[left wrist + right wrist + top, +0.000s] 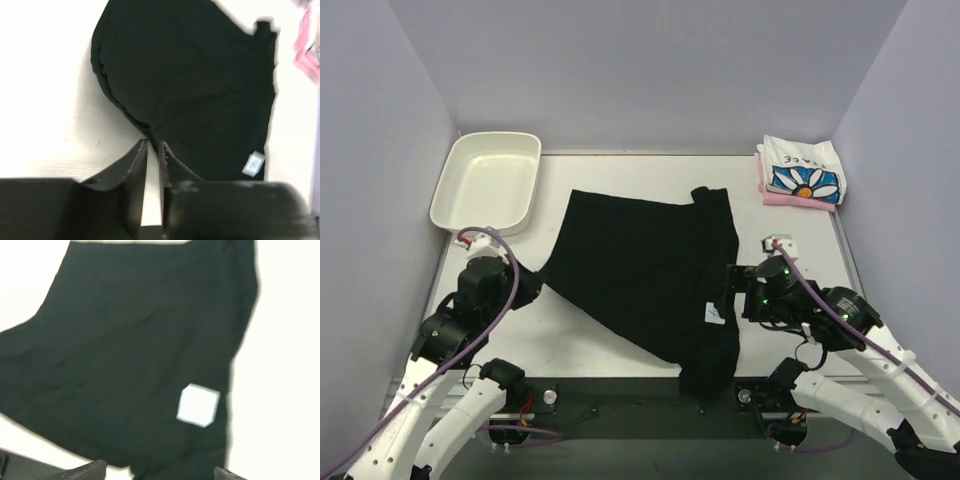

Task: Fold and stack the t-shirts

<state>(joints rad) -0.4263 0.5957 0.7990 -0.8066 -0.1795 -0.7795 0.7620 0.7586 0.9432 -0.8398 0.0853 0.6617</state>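
Note:
The black t-shirt (645, 265) lies spread on the table, its near end hanging over the front edge, its white tag (714, 313) facing up. My left gripper (532, 287) is at the shirt's pointed left corner. In the left wrist view its jaws (153, 144) are nearly closed, pinching that corner of the shirt (190, 85). My right gripper (730, 285) is open over the shirt's right edge. In the right wrist view its fingertips (160, 472) straddle the cloth (125, 350) just below the tag (198, 404). The daisy shirt (803, 170) lies folded on the pink shirt (790, 200) at the back right.
A white plastic tray (490, 137) stands at the back left. Grey walls close in the table on three sides. The folded stack shows blurred at the right edge of the left wrist view (305, 45).

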